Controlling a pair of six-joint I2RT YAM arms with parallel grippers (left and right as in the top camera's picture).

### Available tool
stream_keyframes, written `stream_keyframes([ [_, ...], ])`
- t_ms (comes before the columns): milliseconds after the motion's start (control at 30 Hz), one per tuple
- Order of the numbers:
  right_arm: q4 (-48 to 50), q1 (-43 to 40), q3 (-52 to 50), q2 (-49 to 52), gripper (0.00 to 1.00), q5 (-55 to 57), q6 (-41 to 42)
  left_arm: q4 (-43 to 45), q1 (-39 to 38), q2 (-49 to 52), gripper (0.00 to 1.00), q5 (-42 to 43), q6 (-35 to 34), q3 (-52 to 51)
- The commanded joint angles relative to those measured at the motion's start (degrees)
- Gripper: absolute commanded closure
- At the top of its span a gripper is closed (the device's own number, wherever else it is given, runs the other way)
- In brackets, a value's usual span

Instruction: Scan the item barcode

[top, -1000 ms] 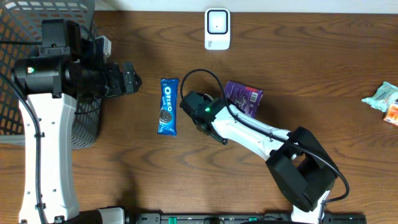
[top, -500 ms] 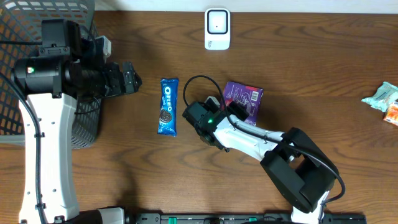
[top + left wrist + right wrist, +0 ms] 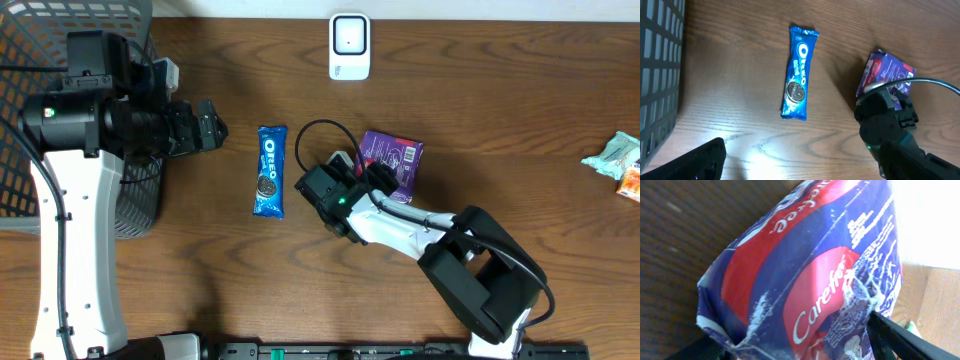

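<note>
The right gripper has slid a touch down and to the right over the last second, and its wrist has swung round. It now comes at the purple package from the lower left, nose right up against the near edge. The package itself has not budged: same spot on the table, just right of centre in the overhead view. So this reads as lining up for the pickup, not the pickup itself. Nothing has gone toward the scanner yet, which sits well apart at top centre.

Over to the right wrist view: the package fills nearly the whole frame, purple and red, "Carefree" lettering across it. One dark finger pokes in at the lower right, at or just beside its crinkled edge. The jaws stand wide, with the package between or just ahead of them; whether they already pinch it, I cannot tell. In the left wrist view the package shows at the right, with the right arm's dark head covering its lower edge.

The left gripper hangs spread and empty at the left, by the basket, same as a second ago. The Oreo pack lies untouched left of centre, between the two grippers. My read: the purple package is the item, and the grasp is the step in hand.
</note>
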Motion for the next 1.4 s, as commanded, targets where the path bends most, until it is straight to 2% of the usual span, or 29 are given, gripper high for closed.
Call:
stream_keyframes([
  [0, 0.50, -0.94, -3.10, 1.38, 0.27, -3.65, 0.61, -0.09, -0.11, 0.22, 0.02, -0.33, 0.74, 0.15],
  [67, 0.79, -0.94, -3.10, 1.38, 0.41, -3.63, 0.61, -0.07, -0.11, 0.22, 0.02, -0.33, 0.76, 0.15],
  [100, 1.03, -0.90, -3.06, 1.38, 0.54, -3.65, 0.61, -0.07, -0.11, 0.22, 0.02, -0.33, 0.74, 0.15],
  [233, 0.90, -0.96, -2.05, 1.36, 0.73, -6.93, 1.46, -0.07, -0.11, 0.22, 0.02, -0.33, 0.74, 0.15],
  [467, -0.39, -1.92, 5.22, 1.25, 0.86, -11.34, 1.44, -0.07, -0.11, 0.22, 0.02, -0.33, 0.74, 0.15],
  [600, -1.77, -3.43, 12.83, 1.09, 0.99, -12.33, 0.96, -0.07, -0.11, 0.22, 0.02, -0.33, 0.74, 0.15],
  [767, 0.13, -6.75, 21.55, 1.05, 0.99, -24.98, -3.37, -0.07, -0.11, 0.22, 0.02, -0.33, 0.74, 0.15],
  [933, 9.20, -11.89, 25.14, 1.05, 0.98, -42.29, -2.80, -0.07, -0.11, 0.22, 0.02, -0.33, 0.74, 0.15],
  [1200, 33.05, -23.67, 25.27, 1.07, 0.97, -72.98, 15.52, -0.07, -0.11, 0.22, 0.02, -0.33, 0.74, 0.15],
  [1367, 43.17, -28.28, 25.27, 1.07, 0.99, -77.11, 26.77, -0.09, -0.11, 0.22, 0.02, -0.33, 0.74, 0.15],
])
